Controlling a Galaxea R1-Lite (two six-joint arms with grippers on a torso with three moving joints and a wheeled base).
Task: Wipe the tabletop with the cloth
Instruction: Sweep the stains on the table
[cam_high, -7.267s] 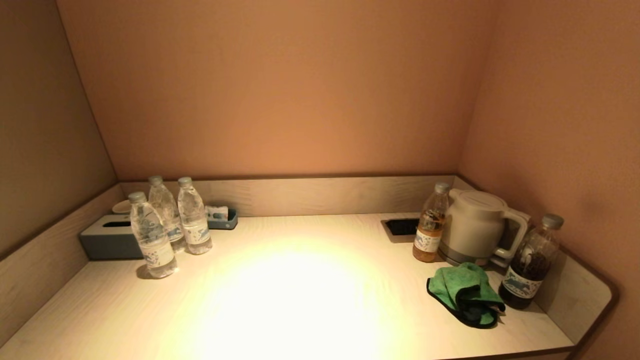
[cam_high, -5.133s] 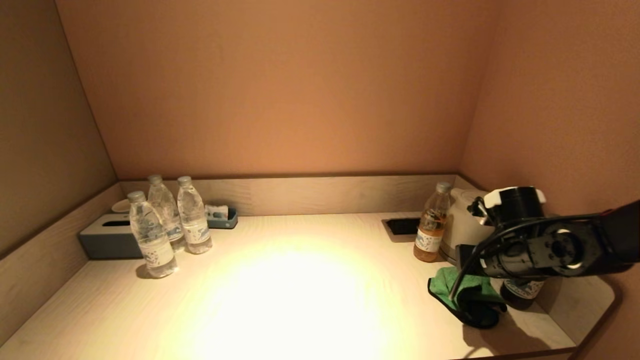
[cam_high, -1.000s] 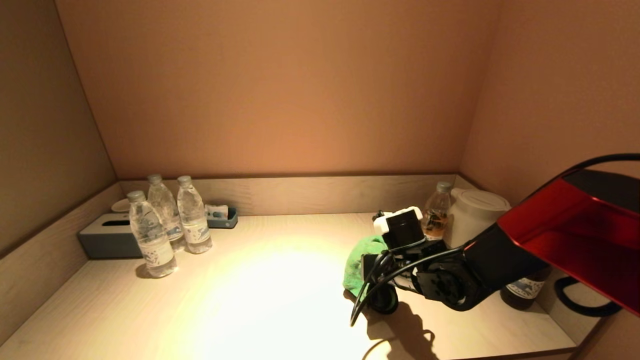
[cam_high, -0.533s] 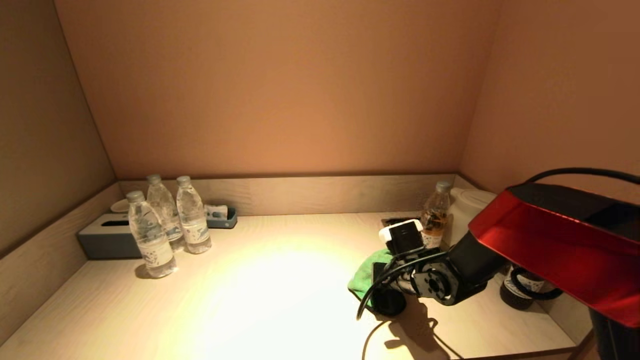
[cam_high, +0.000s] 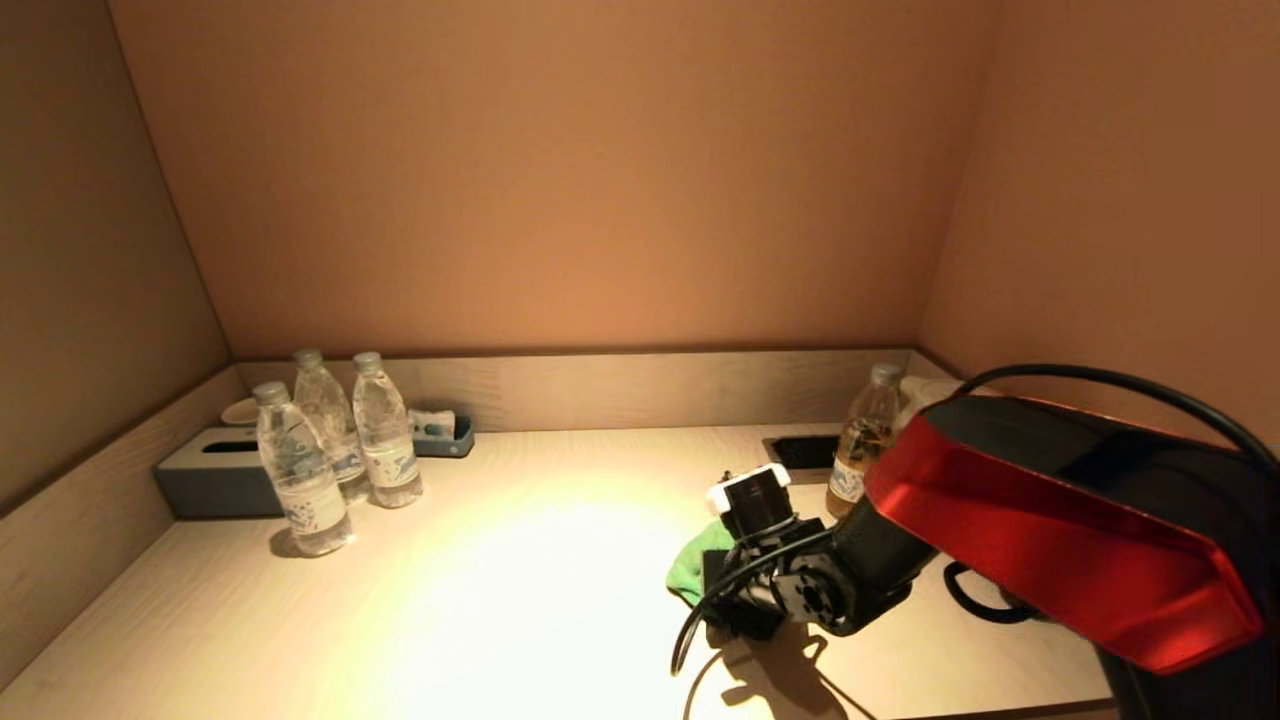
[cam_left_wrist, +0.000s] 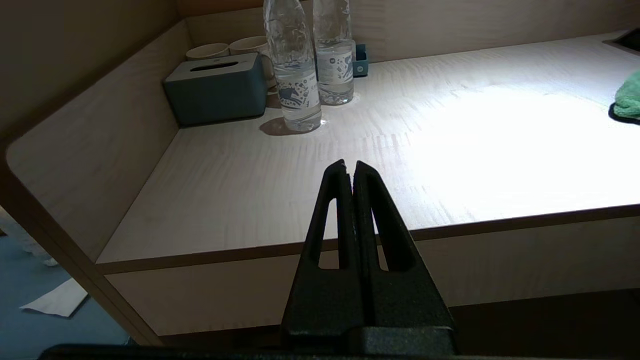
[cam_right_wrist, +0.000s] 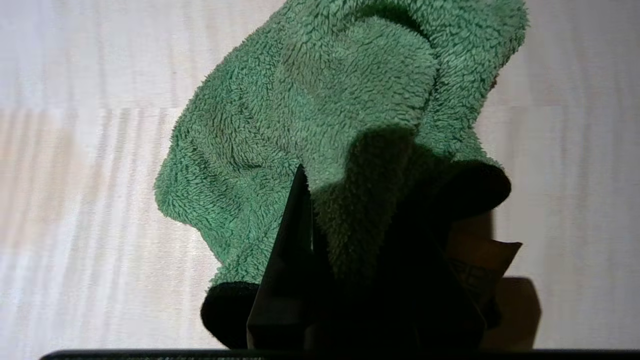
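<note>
The right arm (cam_high: 1040, 520) wore a glossy red shell over black joints, with a white-capped black camera block and looping black cables at its wrist. The left gripper (cam_left_wrist: 350, 170) had matte black, slotted, tapering fingers.

Green cloth (cam_right_wrist: 320, 110) – black-edged, pale wood-grain tabletop (cam_high: 520, 600), grey-blue tissue box (cam_high: 215, 485)

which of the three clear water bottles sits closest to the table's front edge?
The leftmost water bottle, standing forward of the other two beside the grey tissue box.
</note>
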